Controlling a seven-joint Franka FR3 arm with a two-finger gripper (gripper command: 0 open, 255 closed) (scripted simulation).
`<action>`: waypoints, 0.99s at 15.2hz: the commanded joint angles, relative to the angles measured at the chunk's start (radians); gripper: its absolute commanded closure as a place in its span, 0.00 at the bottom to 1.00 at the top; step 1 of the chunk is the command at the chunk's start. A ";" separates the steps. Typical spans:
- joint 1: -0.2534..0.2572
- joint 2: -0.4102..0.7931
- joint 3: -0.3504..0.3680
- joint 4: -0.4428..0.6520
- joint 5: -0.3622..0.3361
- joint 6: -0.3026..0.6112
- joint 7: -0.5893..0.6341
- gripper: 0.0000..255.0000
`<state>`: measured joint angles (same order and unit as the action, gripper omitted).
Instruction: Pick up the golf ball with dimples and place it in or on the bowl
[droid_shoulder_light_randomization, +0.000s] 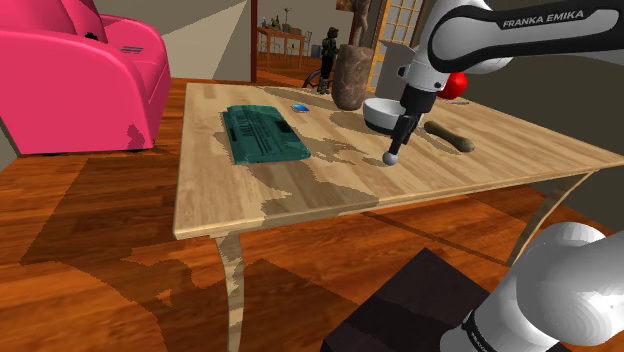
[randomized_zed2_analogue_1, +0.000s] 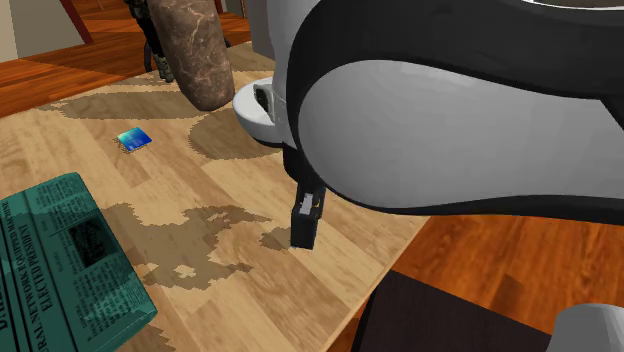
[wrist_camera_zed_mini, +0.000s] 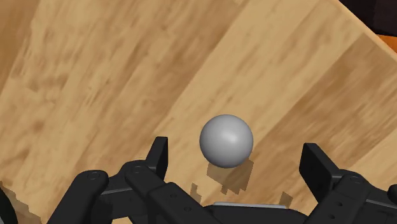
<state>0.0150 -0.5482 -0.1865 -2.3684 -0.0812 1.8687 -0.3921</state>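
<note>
The golf ball (wrist_camera_zed_mini: 226, 141) renders as a plain grey sphere; no dimples are visible. It rests on the tabletop (droid_shoulder_light_randomization: 230, 195), right of centre in the shoulder view, just below the white bowl (droid_shoulder_light_randomization: 383, 113) in that frame. The jaws stand released, one on each side of the ball without contact, evidently aligned to close on it.

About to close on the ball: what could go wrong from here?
1. The grey ball lies loose on the table between the fingers of the open gripper, slightly nearer one. An uneven close could set it rolling.
2. The table's edge looks close in the second exterior view, so a rolling ball might drop off.
3. The white bowl sits close by, so a low carry could clip its rim.
</note>
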 joint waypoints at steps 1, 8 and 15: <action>0.000 0.007 -0.006 -0.016 -0.002 0.027 -0.009 0.00; -0.001 0.019 -0.011 -0.068 -0.004 0.091 -0.010 0.00; -0.001 0.019 -0.011 -0.068 -0.004 0.091 -0.010 1.00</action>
<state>0.0142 -0.5293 -0.1977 -2.4368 -0.0850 1.9599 -0.4017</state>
